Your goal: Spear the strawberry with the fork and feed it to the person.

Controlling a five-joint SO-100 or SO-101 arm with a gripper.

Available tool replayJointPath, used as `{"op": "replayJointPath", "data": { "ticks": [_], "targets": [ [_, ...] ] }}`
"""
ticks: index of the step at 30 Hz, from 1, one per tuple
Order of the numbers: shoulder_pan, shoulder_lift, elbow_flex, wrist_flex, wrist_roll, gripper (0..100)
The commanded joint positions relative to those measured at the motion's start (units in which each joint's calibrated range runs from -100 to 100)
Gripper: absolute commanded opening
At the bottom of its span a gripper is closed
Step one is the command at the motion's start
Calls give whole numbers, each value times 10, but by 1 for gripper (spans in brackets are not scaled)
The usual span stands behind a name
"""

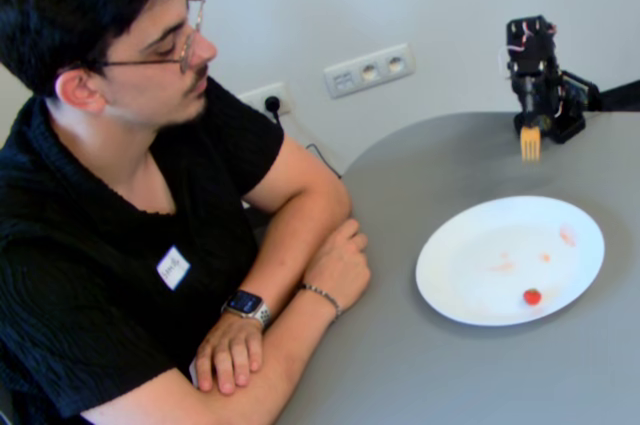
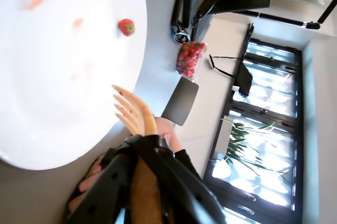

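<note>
At the left of the fixed view sits the dark-haired, bespectacled man in black [image 1: 110, 195], unfed. Lower right, the tiny red strawberry [image 1: 532, 296] lies unspeared on the round white plate [image 1: 460, 275]. Upper right, the black end effector [image 1: 530, 135] grips the pale tan fork [image 1: 530, 142], poised above the grey tabletop [image 1: 420, 365].
</note>
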State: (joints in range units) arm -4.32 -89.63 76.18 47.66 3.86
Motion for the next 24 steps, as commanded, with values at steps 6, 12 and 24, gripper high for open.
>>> {"op": "replayJointPath", "data": {
  "ticks": [6, 12, 24],
  "targets": [
    [-11, 341, -159, -158, -2, 1],
    [-5, 530, -234, -264, -2, 1],
    [-1, 879, -506, -310, -2, 1]
  ]
}}
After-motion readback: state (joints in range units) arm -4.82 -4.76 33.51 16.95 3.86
